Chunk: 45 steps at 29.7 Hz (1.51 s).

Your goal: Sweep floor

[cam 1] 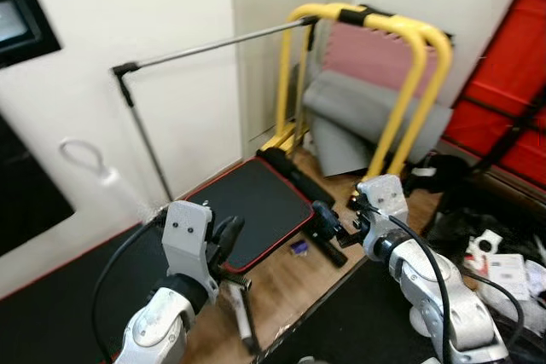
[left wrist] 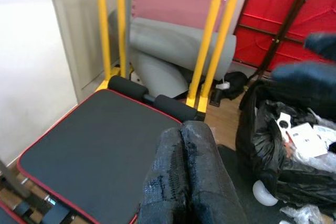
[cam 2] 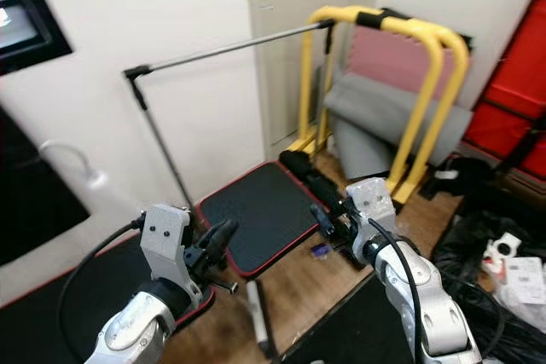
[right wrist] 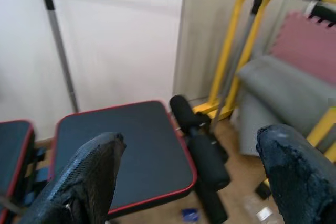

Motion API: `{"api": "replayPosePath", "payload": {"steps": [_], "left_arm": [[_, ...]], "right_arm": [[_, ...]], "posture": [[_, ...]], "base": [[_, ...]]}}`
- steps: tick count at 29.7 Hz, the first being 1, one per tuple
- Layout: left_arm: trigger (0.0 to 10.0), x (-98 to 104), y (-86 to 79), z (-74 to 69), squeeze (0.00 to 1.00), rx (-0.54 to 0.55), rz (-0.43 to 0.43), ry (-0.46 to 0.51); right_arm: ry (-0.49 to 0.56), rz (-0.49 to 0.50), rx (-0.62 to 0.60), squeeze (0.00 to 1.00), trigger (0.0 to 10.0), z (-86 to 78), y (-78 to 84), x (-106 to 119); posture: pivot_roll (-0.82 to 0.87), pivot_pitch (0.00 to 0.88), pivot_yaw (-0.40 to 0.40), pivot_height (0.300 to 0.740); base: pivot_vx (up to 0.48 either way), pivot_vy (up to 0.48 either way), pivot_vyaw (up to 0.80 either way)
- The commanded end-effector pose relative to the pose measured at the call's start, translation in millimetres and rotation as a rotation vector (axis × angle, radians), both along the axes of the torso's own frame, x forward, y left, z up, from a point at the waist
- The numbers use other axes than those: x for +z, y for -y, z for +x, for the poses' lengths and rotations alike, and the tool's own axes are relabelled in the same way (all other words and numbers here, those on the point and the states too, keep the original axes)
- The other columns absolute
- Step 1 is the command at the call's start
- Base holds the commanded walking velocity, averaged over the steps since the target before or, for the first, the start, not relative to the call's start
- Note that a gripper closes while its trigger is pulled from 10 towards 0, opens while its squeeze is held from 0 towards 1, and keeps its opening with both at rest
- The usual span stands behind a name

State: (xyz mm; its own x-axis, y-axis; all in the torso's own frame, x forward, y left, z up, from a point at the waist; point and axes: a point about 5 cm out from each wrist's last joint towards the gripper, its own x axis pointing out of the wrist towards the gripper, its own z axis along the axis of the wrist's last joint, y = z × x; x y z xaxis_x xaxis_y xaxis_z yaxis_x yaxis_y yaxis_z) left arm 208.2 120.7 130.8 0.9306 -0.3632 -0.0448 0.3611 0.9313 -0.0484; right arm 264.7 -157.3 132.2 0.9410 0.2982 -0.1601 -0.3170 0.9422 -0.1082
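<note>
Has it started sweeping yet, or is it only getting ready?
Nothing looks swept: a small blue scrap lies on the wooden floor beside the black bench. Neither hand holds a broom; the left hand is shut and empty, the right hand open and empty. All the sweeping remains.

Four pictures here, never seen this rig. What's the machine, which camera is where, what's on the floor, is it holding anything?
It is a walking humanoid with two silver arms. The two wide pictures come from its head, looking down; the other two come from cameras on each wrist. The left end effector has its black fingers pressed together on nothing. The right end effector is open, fingers spread wide, also holding nothing. On the wood floor are a black padded bench with red edging, a yellow frame, grey and pink pads, and a black rubbish bag.
</note>
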Motion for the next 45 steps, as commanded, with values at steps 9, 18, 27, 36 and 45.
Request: {"api": "replayPosePath", "payload": {"steps": [9,18,27,36,45], "left_arm": [[10.0,-2,-1.5,9.2,0.00,0.005,0.023,0.033],[10.0,-1,-3.3,16.0,0.00,0.016,0.043,0.055],[10.0,0,-5.9,21.8,0.00,0.025,0.047,0.073],[10.0,-1,-10.3,24.9,0.00,0.059,0.039,0.087],[10.0,-5,-10.7,25.1,0.00,0.070,0.046,0.082]], "right_arm": [[0.055,-0.037,0.040,0.00,10.0,11.7,-10.7,1],[0.082,-0.045,0.044,0.00,10.0,21.2,-14.3,2],[0.095,-0.046,0.036,0.00,10.0,26.3,-14.2,2],[0.114,-0.053,0.024,0.00,10.0,32.6,-14.5,2],[0.120,-0.059,0.019,0.00,10.0,33.2,-13.2,-1]], "posture": [[-0.09,0.000,-0.018,0.740],[-0.08,0.000,-0.022,0.740],[-0.08,0.000,-0.021,0.740],[-0.09,0.000,-0.020,0.740],[-0.09,0.000,-0.020,0.740]], "base": [[0.000,0.000,-0.80],[0.000,0.000,-0.80],[0.000,0.000,-0.80],[0.000,0.000,-0.80],[0.000,0.000,-0.80]]}}
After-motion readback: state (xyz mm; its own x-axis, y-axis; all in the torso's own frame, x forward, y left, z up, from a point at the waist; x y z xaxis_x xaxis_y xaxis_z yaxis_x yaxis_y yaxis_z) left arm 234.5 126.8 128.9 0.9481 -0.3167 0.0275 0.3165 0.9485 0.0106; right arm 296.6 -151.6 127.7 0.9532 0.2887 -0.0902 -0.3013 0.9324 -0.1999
